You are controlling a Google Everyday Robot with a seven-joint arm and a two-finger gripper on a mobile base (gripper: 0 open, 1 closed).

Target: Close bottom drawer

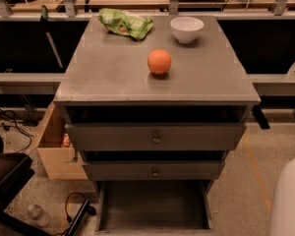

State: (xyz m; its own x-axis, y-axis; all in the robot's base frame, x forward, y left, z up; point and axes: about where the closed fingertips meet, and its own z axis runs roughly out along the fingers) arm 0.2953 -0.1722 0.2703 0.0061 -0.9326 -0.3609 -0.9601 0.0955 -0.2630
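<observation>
From my station I see the bottom drawer (152,206) pulled well out toward the camera at the foot of the grey cabinet. Its shallow tray is open to view, and its front edge lies right at the lower border of the view. Above it the middle drawer (187,171) and the top drawer (113,137) sit nearly flush, each with a small brass knob.

On the tabletop (108,75) an orange (159,61) stands near the middle. A white bowl (187,29) is behind it to the right, and a crumpled green bag (125,23) lies at the back left, all well apart.

Just beside the cabinet's left flank stands a cardboard box (56,156). Black cables (10,119) trail over the floor further left, and a plastic bottle (38,214) lies near a dark object (5,181) in the lower left corner.

A white rounded body (289,198) fills the lower right corner, near the drawer's right side but not touching it. I cannot tell which part of the robot it is. The gripper is outside the camera's view, so I cannot tell how its jaws stand.
</observation>
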